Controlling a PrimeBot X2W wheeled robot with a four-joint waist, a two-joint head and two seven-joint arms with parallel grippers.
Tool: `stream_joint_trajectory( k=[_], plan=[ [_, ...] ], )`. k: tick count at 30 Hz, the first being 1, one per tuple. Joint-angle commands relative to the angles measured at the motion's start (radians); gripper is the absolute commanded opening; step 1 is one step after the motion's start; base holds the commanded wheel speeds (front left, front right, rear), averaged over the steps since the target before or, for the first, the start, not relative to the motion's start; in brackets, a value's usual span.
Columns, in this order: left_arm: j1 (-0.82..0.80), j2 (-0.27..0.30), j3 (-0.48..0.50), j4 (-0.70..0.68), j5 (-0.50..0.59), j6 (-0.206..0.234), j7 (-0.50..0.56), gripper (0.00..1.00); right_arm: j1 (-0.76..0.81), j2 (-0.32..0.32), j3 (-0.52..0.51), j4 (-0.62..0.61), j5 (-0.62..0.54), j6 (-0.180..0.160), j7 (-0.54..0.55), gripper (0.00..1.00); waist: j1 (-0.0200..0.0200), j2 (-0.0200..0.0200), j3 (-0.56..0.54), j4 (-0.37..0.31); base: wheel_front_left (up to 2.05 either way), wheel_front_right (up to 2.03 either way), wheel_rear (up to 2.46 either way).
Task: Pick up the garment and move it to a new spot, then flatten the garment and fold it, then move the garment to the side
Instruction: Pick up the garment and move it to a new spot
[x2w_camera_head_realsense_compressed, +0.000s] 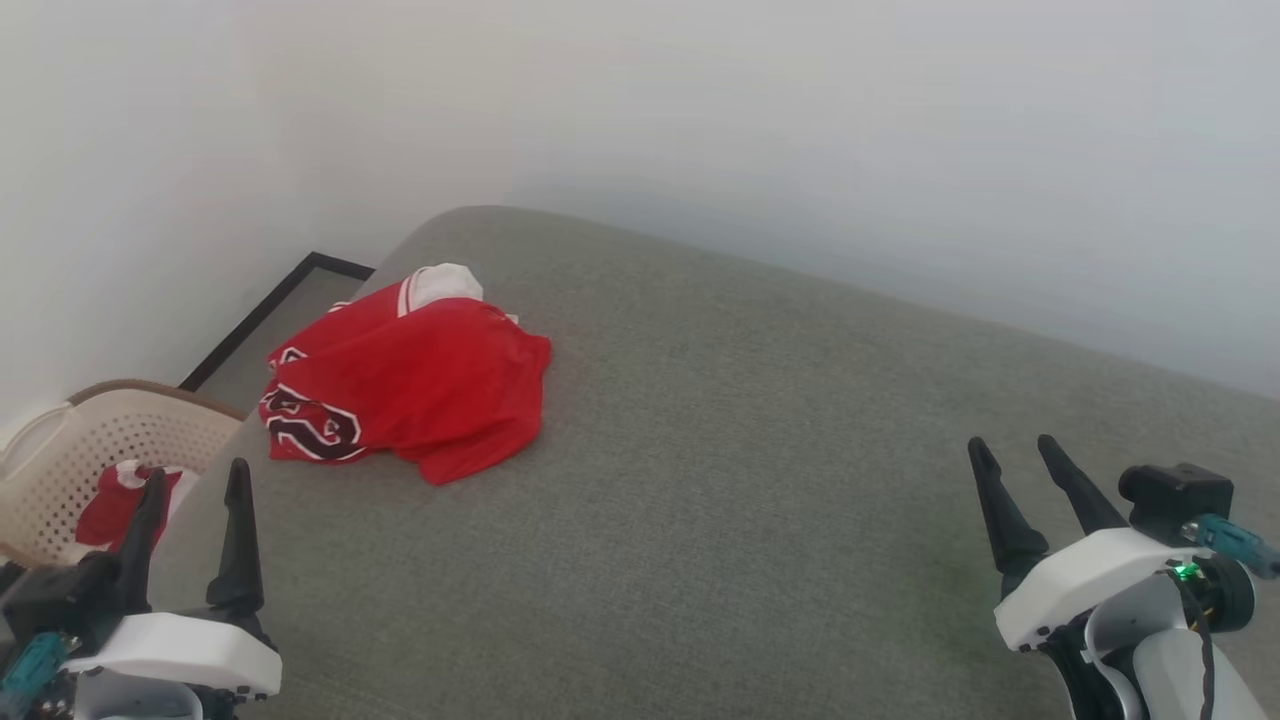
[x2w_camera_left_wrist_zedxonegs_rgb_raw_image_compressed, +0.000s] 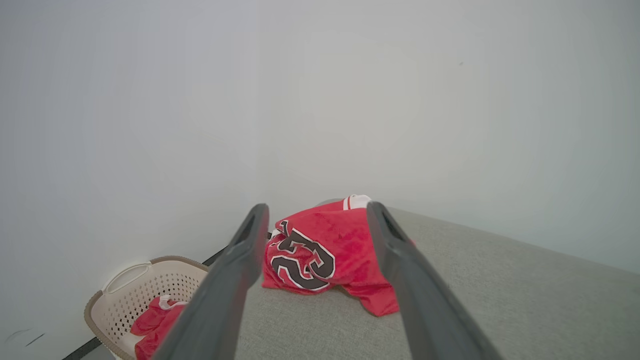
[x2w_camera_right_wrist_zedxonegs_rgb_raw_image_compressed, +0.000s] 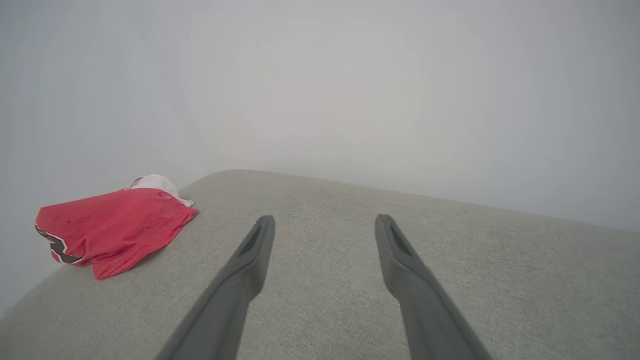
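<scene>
My left gripper (x2w_camera_head_realsense_compressed: 197, 470) and right gripper (x2w_camera_head_realsense_compressed: 1010, 443) hover with fingers spread wide, holding nothing, over the grey cushion (x2w_camera_head_realsense_compressed: 750, 480). The garment (x2w_camera_head_realsense_compressed: 420, 385) lies crumpled at its far left corner, near a beige basket (x2w_camera_head_realsense_compressed: 60, 470).

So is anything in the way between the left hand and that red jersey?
Nothing visible. Only bare grey cushion lies between the open left hand and the jersey; the basket sits off to the side.
</scene>
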Motion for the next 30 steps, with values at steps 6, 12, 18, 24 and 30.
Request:
stream_joint_trajectory(
  k=[6, 12, 18, 24, 30],
  plan=[
    [-0.025, 0.004, 0.008, 0.02, -0.009, -0.001, -0.005, 1.0, -0.017, -0.011, 0.012, 0.004, 0.004, 0.0, -0.002, 1.0, 0.0, 0.0, 0.023, -0.008, 0.0, 0.0, 0.0],
    [-0.114, 0.032, -0.016, 0.101, -0.034, -0.002, 0.003, 1.0, -0.04, -0.031, 0.011, -0.017, -0.006, 0.0, 0.018, 1.0, 0.0, 0.0, 0.08, -0.05, 0.0, 0.0, 0.0],
    [-0.268, 0.072, -0.032, 0.219, -0.086, -0.002, 0.011, 1.0, -0.082, -0.058, 0.001, -0.068, -0.023, 0.0, 0.046, 1.0, 0.0, 0.0, 0.185, -0.108, 0.0, 0.0, 0.0],
    [-0.408, 0.117, -0.051, 0.343, -0.14, -0.002, 0.018, 1.0, -0.12, -0.079, -0.007, -0.121, -0.039, 0.0, 0.074, 1.0, 0.0, 0.0, 0.282, -0.16, 0.0, 0.0, 0.0],
    [-0.563, 0.167, -0.073, 0.508, -0.182, -0.002, 0.055, 1.0, -0.157, -0.095, -0.025, -0.181, -0.05, 0.0, 0.098, 1.0, 0.0, 0.0, 0.388, -0.202, 0.0, 0.0, 0.0]
  ],
)
